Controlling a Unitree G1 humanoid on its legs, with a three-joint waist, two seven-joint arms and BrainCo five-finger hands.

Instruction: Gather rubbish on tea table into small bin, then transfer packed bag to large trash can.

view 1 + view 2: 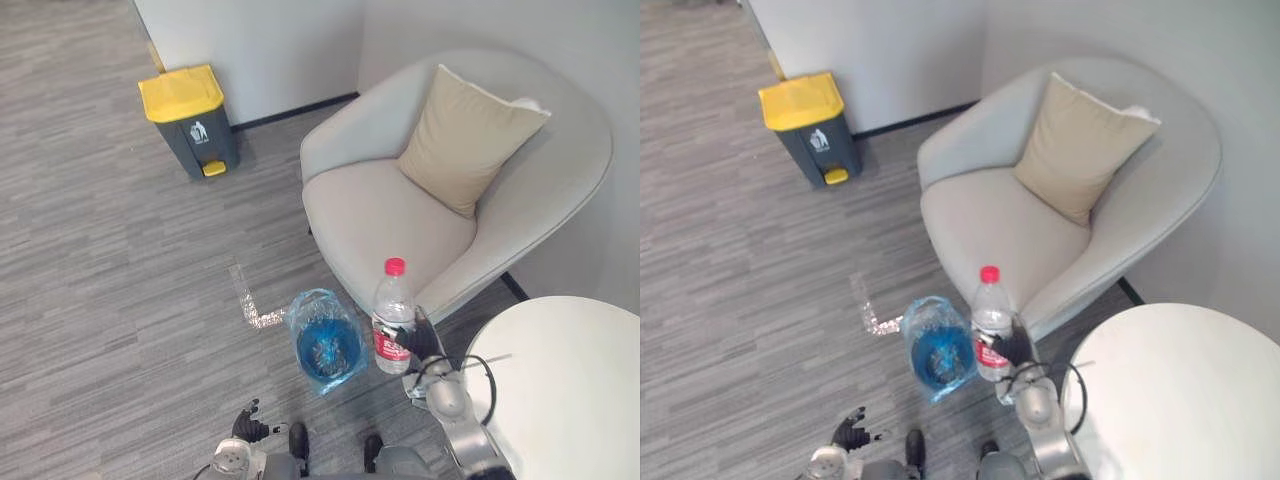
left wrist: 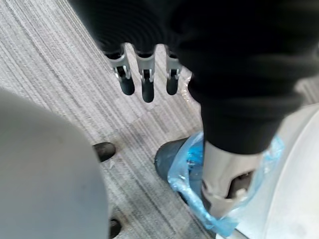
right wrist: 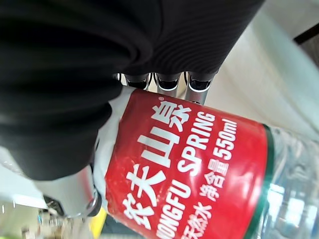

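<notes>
standing upright in the right hand (image 1: 418, 346), a clear plastic bottle (image 1: 394, 315) with a red screw cap and a glossy red label hangs just beside the small bin (image 2: 167, 162), on the bin's side nearer the round table (image 1: 570, 390). its ribbed, see-through body looks empty or nearly so. the right hand's fingers (image 3: 167, 82) curl round the label from behind with the thumb pressing the other side, so the bottle is clasped at its middle.

the small bin is dark grey and round, lined with a crinkly translucent blue bag (image 1: 305, 310) that puffs up over its rim. behind the bin sits a pale, smooth, curved armchair (image 1: 390, 215) with a square beige cushion (image 1: 465, 140). well beyond the bin, against the wall, stands the large trash can (image 1: 190, 120), boxy dark grey with a yellow lid and pedal. near the bin, on the side away from the armchair, the left hand (image 1: 250, 425) hangs over grey striped carpet (image 1: 100, 280), its fingers (image 2: 147, 89) straight, slightly apart and holding nothing.
</notes>
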